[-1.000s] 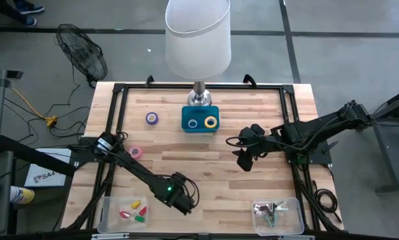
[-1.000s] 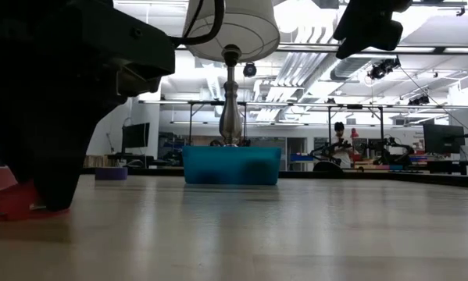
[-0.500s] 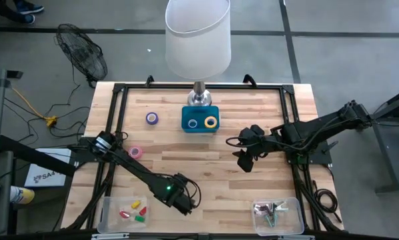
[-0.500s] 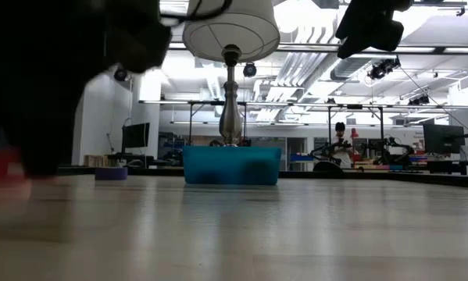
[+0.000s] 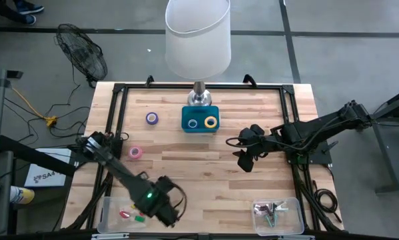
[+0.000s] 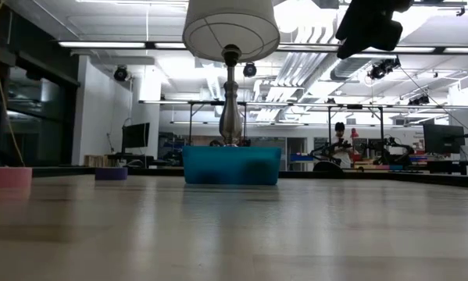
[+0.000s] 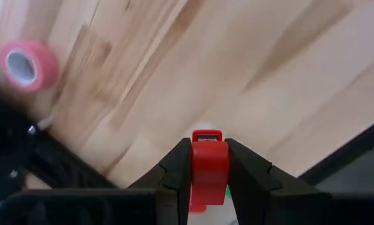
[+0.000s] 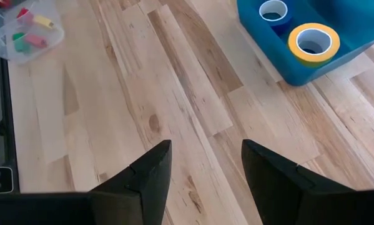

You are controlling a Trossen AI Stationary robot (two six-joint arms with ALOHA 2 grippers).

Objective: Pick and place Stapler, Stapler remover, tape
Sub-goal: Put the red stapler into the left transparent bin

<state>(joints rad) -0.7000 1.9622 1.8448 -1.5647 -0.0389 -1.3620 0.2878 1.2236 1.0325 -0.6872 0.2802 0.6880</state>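
Where fingers (image 7: pixel 174 169) close: red stapler (image 7: pixel 208 164).

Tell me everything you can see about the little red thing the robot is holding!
The red thing is a small, smooth block, plastic by the look of it, with a little silver and dark tip at its far end. It is pinched between the two dark fingers of the left gripper, which press on both its sides. In the high view that gripper hangs at the near left of the wooden table, beside a clear tray of small coloured blocks.
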